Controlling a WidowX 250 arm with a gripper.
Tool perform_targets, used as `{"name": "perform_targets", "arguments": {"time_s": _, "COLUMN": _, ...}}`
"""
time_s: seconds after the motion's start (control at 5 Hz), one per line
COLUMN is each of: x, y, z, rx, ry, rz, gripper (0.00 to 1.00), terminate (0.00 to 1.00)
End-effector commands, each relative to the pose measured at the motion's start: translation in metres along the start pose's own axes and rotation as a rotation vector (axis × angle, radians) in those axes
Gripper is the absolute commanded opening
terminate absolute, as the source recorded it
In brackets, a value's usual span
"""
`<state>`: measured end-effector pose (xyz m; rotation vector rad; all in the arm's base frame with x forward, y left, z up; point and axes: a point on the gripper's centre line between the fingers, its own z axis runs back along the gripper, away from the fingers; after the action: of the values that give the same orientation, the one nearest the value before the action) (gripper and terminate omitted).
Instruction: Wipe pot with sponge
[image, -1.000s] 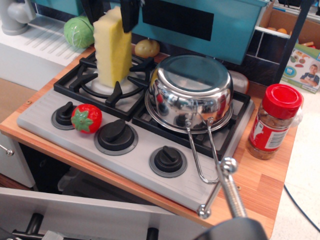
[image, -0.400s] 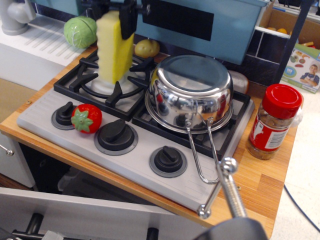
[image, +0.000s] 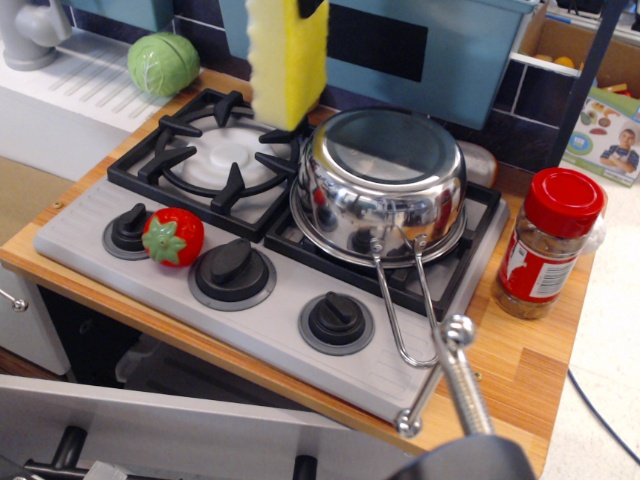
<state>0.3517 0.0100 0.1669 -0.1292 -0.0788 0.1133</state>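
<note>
I'm seeing gripper (image: 305, 8) mostly cropped at top edge, clamping sponge (image: 287, 60) hanging upright beneath it, clear of stove (image: 270, 310). Pot (image: 382, 185) sitting below-right of gripper on burner. Strawberry (image: 173, 236) lying well below-left.

The sponge (image: 285, 62) hung upright in the air above the back of the stove (image: 150, 215), just left of the pot (image: 385, 185); the gripper (image: 308, 8) clasped its top edge; the pot sat upside down on the right burner.
</note>
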Motion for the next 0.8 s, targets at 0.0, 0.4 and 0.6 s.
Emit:
{"name": "perform_targets", "arguments": {"time_s": 0.0, "x": 0.005, "y": -0.044, "z": -0.007, "rx": 0.1, "ry": -0.066, "rz": -0.019, "gripper": 0.0, "terminate": 0.0}}
{"name": "perform_targets", "arguments": {"time_s": 0.4, "x": -0.002, "y": -0.067, "z": -0.034, "rx": 0.118, "ry": -0.044, "rz": -0.048, "gripper": 0.0, "terminate": 0.0}}
{"name": "perform_targets", "arguments": {"time_s": 0.6, "x": 0.001, "y": -0.082, "z": -0.025, "rx": 0.022, "ry": -0.03, "rz": -0.04, "gripper": 0.0, "terminate": 0.0}}
